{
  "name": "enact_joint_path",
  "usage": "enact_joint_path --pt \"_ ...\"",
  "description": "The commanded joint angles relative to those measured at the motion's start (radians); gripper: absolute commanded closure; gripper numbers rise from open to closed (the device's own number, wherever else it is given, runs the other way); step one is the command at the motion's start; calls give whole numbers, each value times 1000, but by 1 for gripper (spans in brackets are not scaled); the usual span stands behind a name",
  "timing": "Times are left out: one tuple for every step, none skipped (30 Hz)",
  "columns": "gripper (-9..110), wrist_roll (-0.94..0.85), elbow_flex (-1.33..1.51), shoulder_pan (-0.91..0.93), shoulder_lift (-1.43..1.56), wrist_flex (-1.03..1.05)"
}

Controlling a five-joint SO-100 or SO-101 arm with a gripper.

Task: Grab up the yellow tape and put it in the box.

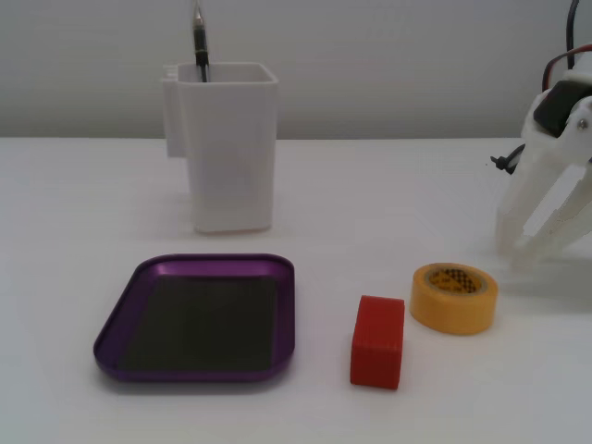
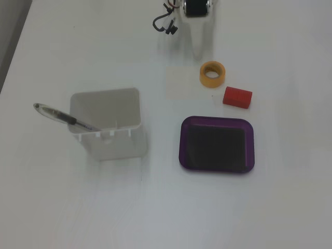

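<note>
The yellow tape (image 1: 453,297) lies flat on the white table, core up, just right of a red block (image 1: 377,340). The purple box (image 1: 199,319) is an empty shallow tray at the front left in a fixed view. My white gripper (image 1: 534,248) stands closed at the right edge, fingertips down near the table, a short way behind and right of the tape, touching nothing. From above, the tape (image 2: 212,73) lies just below the gripper (image 2: 201,52), and the box (image 2: 217,143) lies below the red block (image 2: 237,97).
A tall white plastic container (image 1: 227,148) with a pen (image 1: 199,37) in it stands behind the box. It also shows in a fixed view from above (image 2: 106,124), left of the box, with the pen (image 2: 62,116) leaning out to the left.
</note>
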Motion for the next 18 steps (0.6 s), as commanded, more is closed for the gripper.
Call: enact_joint_path --pt "102 -29 -80 8 41 -9" --pt "102 -69 -100 8 41 -9" --pt "102 -121 -118 8 40 -9" --pt "102 -179 -132 8 40 -9" --pt "102 -233 -146 8 40 -8" --pt "102 -265 -156 8 38 -3" --pt "102 -284 -164 8 38 2" --pt "102 -291 -170 9 37 2" --pt "102 -293 -170 9 37 3" --pt "102 -293 -169 9 34 3" --pt "102 -295 -169 9 18 5" --pt "101 -295 -169 9 -6 5" --pt "99 -295 -173 9 -43 2" --pt "98 -295 -190 11 -91 -2" --pt "97 -295 -218 20 -143 -6" --pt "96 -295 -249 37 -206 -9" --pt "96 -295 -285 49 -272 -9" --pt "96 -301 -328 52 -344 -9"
